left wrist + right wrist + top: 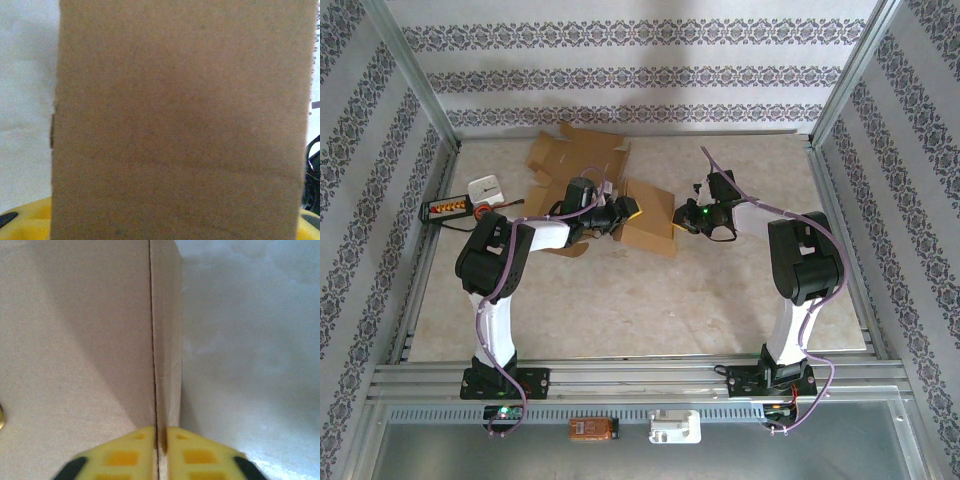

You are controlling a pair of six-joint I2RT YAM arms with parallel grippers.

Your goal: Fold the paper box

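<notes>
You are working on a pale, marbled desk inside patterned walls, and you are partway through forming the paper box, which is sitting mid-desk between the two arms. On its right side, the right gripper is pinching its yellow jaws narrow on the thin edge of a box wall, beside a straight seam. The left gripper is pressing in at the box's other side. A matte brown panel is partly covering its jaws, so you cannot tell how wide they are standing or whether they are gripping. By my reading you are squaring up a wall, and the next move is calling for one side holding steady while the other is creasing the stiff, fibrous board along its score. Farther back, flat cardboard blanks are lying in a loose heap.
</notes>
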